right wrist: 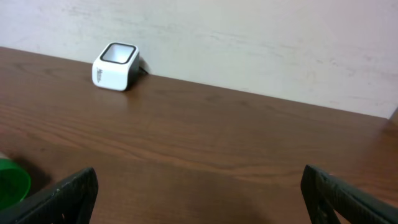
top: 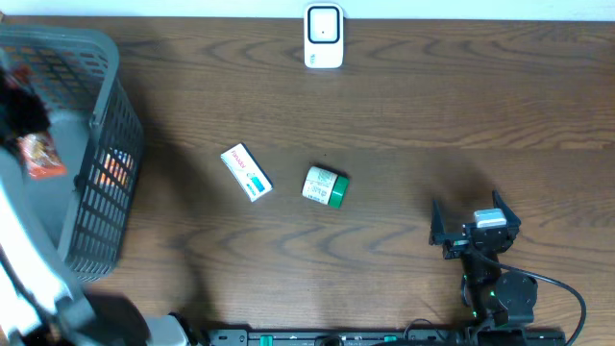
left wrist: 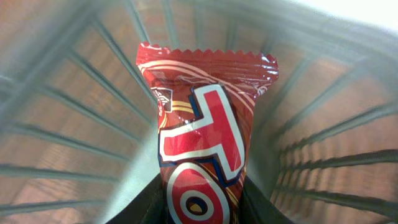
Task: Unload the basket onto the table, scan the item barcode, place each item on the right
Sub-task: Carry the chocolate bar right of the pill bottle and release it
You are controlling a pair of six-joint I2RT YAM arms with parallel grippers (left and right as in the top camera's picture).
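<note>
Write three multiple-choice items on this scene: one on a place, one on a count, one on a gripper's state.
1. Where does the white scanner stand?
A. on a shelf
B. at the far edge of the table
C. atop a stack of cans

2. How many items lie loose mid-table?
A. one
B. four
C. two

3. The left gripper is
A. shut on the red packet
B. open and empty
C. shut on a pen

Key:
1 B: the overhead view shows it there.
2 C: a white-and-blue box and a green-capped jar.
3 A: its fingers flank the packet inside the grey basket.
</note>
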